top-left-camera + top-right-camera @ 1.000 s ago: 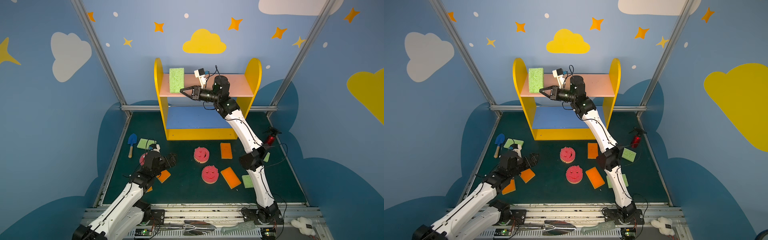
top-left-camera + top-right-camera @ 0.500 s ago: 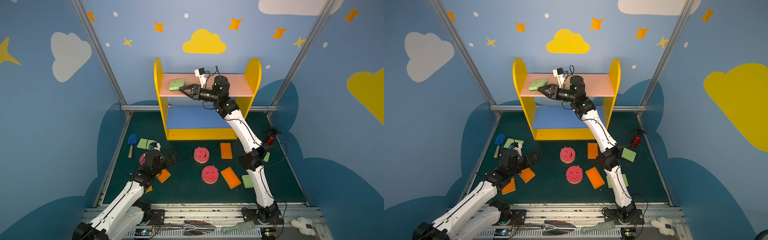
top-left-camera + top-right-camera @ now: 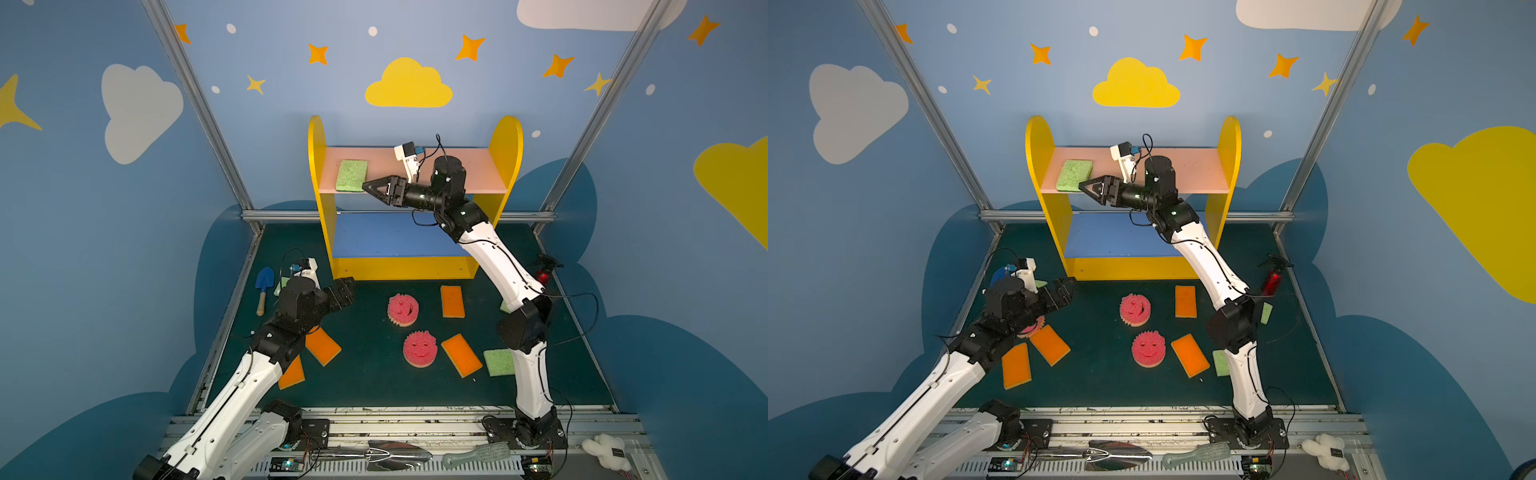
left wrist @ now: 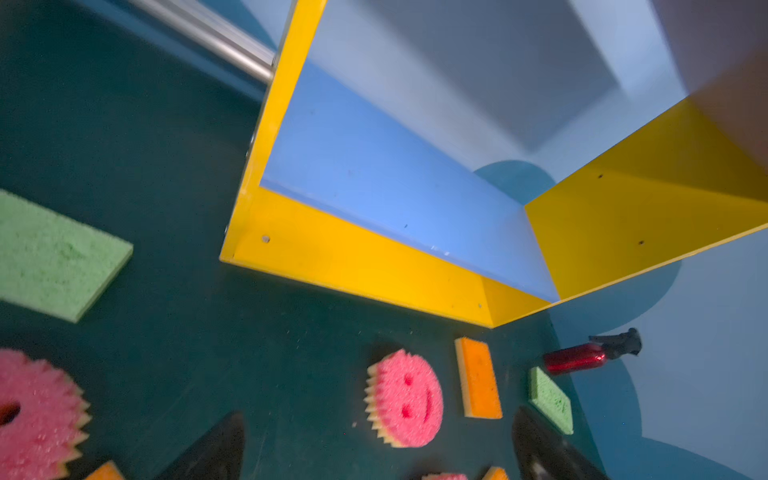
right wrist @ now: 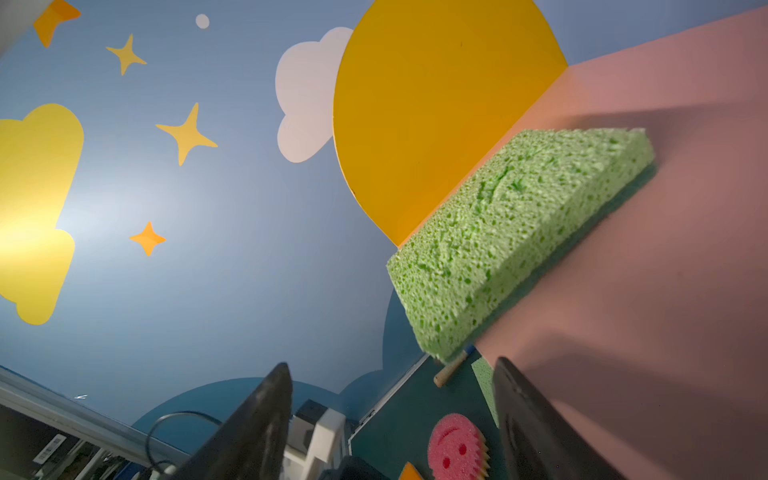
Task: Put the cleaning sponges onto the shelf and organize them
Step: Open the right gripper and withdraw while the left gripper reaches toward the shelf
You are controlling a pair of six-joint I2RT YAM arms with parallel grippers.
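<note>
The yellow shelf stands at the back of the mat. One green sponge lies flat at the left end of its pink top board. My right gripper is open just off that sponge's near corner, nothing between its fingers. My left gripper hangs open low over the mat by the shelf's left foot. On the mat lie three pink smiley sponges, several orange sponges and green ones.
A blue trowel lies at the mat's left edge. A red spray bottle lies at the right edge. Metal frame posts flank the shelf. A metal scoop, a brush and a white plush rest on the front rail.
The green sponge, standing upright on the top board a second ago, has tipped down and now lies flat. My right gripper has opened. The left arm moved up.
</note>
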